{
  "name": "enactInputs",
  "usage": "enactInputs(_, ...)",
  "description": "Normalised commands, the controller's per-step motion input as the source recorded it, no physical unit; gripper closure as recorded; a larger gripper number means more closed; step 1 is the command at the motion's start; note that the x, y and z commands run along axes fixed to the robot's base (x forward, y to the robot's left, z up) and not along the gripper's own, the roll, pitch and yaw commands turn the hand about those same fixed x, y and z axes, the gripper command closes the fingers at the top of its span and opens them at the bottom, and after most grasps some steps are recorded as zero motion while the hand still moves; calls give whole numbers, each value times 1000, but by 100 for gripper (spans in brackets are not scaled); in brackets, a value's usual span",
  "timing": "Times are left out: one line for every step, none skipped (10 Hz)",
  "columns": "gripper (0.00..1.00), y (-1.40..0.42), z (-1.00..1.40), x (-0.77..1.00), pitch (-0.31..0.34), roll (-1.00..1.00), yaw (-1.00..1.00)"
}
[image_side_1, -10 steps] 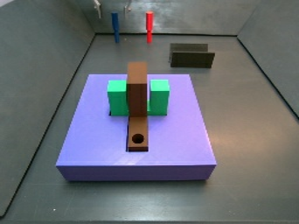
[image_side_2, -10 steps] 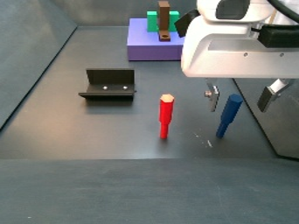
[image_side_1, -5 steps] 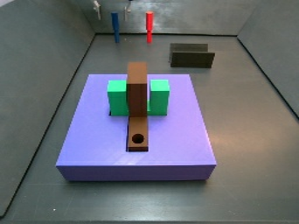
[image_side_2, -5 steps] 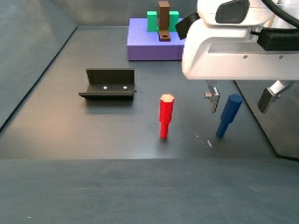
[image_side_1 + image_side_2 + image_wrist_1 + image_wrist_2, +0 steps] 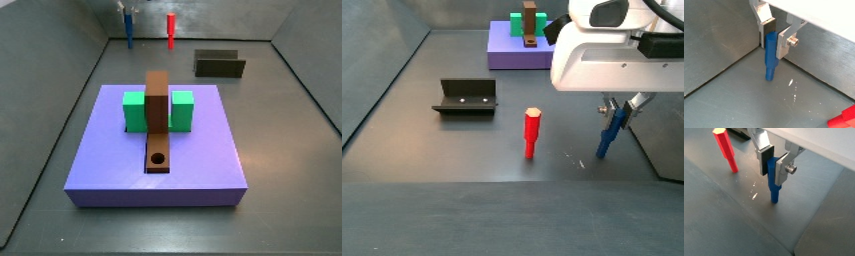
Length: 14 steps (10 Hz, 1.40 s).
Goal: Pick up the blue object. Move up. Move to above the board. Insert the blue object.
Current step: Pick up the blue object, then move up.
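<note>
The blue object [image 5: 609, 135] is a thin blue peg standing on the grey floor near the wall; it shows in both wrist views [image 5: 771, 60] [image 5: 774, 193] and in a side view [image 5: 128, 30]. My gripper [image 5: 619, 106] is shut on its upper end, with both pads against it in both wrist views [image 5: 773, 46] [image 5: 773, 173]. Its lower end still reaches the floor. The board [image 5: 158, 120] is a brown plank with a round hole near its front end, lying over the green block [image 5: 136, 112]. It is far from the gripper and also shows in the other side view [image 5: 532, 25].
A red peg [image 5: 532, 133] stands beside the blue one, also in a side view [image 5: 171, 30] and a wrist view [image 5: 726, 150]. The fixture [image 5: 466, 97] stands on the floor. The purple slab [image 5: 120, 170] carries the green block and board. Walls enclose the floor.
My fingers were wide apart on either side of the blue object; they have closed onto its top. The peg still stands. Nothing else moved.
</note>
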Motion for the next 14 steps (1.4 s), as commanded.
enactInputs(100,0,0,0,0,0,0)
enactInputs(100,0,0,0,0,0,0)
enactInputs(100,0,0,0,0,0,0)
enactInputs(100,0,0,0,0,0,0)
enactInputs(100,0,0,0,0,0,0)
enactInputs(100,0,0,0,0,0,0)
enactInputs(100,0,0,0,0,0,0)
enactInputs(100,0,0,0,0,0,0)
enactInputs(100,0,0,0,0,0,0)
enactInputs(100,0,0,0,0,0,0)
enactInputs(100,0,0,0,0,0,0)
enactInputs(100,0,0,0,0,0,0)
enactInputs(100,0,833,0,0,0,0)
enactInputs(100,-10,840,-63,3,-14,41)
